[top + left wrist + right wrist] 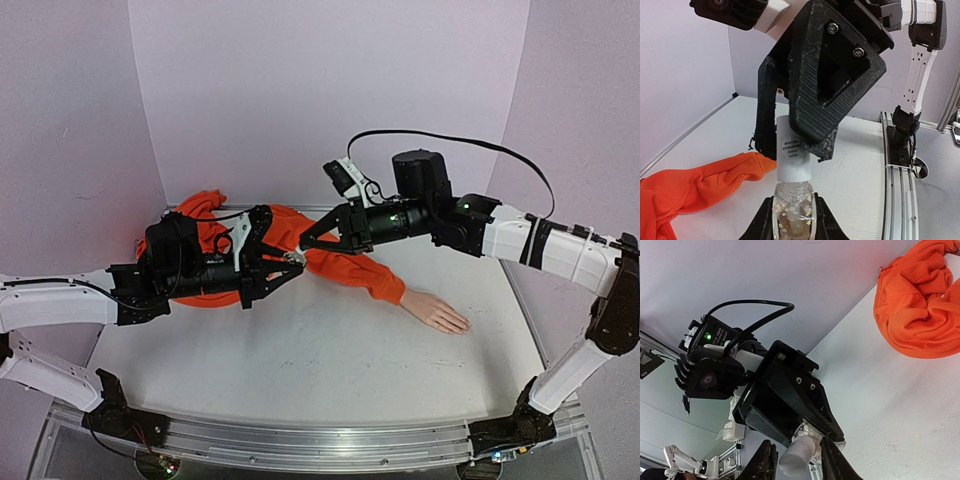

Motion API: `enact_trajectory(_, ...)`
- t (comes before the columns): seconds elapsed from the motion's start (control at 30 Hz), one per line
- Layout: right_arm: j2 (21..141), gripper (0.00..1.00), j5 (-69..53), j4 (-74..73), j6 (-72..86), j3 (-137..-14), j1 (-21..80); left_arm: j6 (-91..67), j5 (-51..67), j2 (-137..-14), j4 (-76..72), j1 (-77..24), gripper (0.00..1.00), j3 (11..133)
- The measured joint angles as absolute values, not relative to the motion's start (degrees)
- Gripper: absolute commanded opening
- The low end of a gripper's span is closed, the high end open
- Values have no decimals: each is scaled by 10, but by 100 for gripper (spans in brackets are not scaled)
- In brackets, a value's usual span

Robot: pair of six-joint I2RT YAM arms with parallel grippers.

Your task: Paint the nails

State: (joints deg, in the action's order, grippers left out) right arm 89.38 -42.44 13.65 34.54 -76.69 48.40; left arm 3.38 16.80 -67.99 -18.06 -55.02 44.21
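A small clear bottle (792, 212) with glittery flakes is held off the table, my left gripper (793, 214) shut on its glass body. Its white cap (792, 152) points at my right gripper (799, 459), whose fingers (832, 460) are closed in on both sides of the cap (800, 454). From above, the two grippers meet over the orange sleeve (345, 265), left gripper (288, 262) facing right gripper (308, 242). The pale mannequin hand (437, 312) lies flat to the right, well clear of both grippers. Its nails are too small to make out.
The orange garment bunches into a heap (200, 215) at the back left near the wall corner. Lavender walls close in the table on three sides. A metal rail (300, 440) runs along the near edge, carrying both arm bases.
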Motion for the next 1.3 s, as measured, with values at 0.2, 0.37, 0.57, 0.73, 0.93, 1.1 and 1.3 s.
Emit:
enact_trajectory(0.2, 894, 16, -435, 138, 342, -767, 484, 34, 168, -680, -181, -550, 0, 442)
enact_trajectory(0.37, 895, 0, -437, 140, 342, -767, 482, 33, 169, -679, -182, -551, 0, 442)
enact_trajectory(0.57, 895, 0, -419, 142, 341, -767, 482, 30, 156, -679, -182, -551, 0, 442)
enact_trajectory(0.73, 885, 0, -394, 141, 341, -767, 483, 30, 146, -679, -182, -551, 0, 441)
enact_trajectory(0.93, 856, 0, -380, 142, 343, -767, 482, 30, 141, -679, -183, -551, 0, 438)
enact_trajectory(1.1, 823, 0, -360, 142, 344, -763, 482, 30, 128, -678, -182, -551, 0, 419)
enact_trajectory(1.3, 754, 0, -302, 134, 345, -715, 482, 8, 95, -648, -149, -551, 0, 407)
